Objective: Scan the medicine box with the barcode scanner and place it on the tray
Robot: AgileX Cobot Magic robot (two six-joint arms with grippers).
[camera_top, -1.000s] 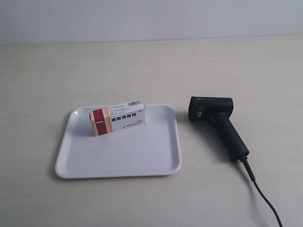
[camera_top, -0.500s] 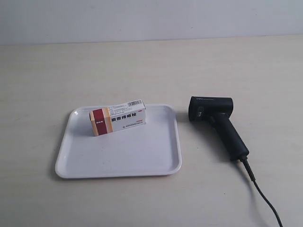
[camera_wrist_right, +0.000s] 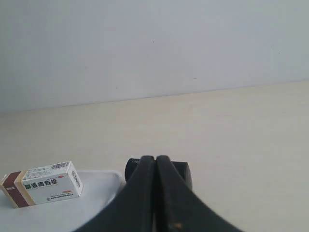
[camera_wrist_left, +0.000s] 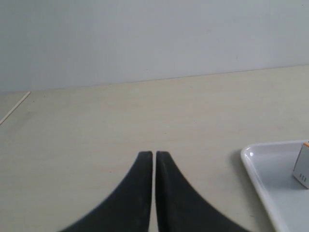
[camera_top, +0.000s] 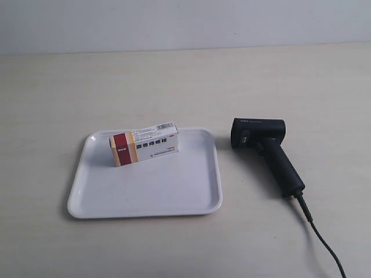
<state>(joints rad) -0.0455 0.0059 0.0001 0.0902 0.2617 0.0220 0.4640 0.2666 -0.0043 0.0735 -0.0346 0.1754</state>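
Note:
The white medicine box [camera_top: 144, 143] with its dark red and orange end lies on the white tray [camera_top: 162, 191], near the tray's far edge, barcode face up. To the tray's right the black barcode scanner [camera_top: 265, 149] lies flat on the table, its cable trailing toward the lower right. Neither arm shows in the exterior view. My left gripper [camera_wrist_left: 154, 154] is shut and empty over bare table, with the tray's corner [camera_wrist_left: 260, 169] and a bit of the box [camera_wrist_left: 302, 166] beside it. My right gripper [camera_wrist_right: 155, 158] is shut and empty, the scanner's head [camera_wrist_right: 181, 170] just beyond its tips, the box [camera_wrist_right: 42, 182] off to one side.
The table [camera_top: 185, 81] is a pale beige surface with a plain light wall behind it. The scanner's thin black cable [camera_top: 324, 246] runs off the lower right edge of the exterior view.

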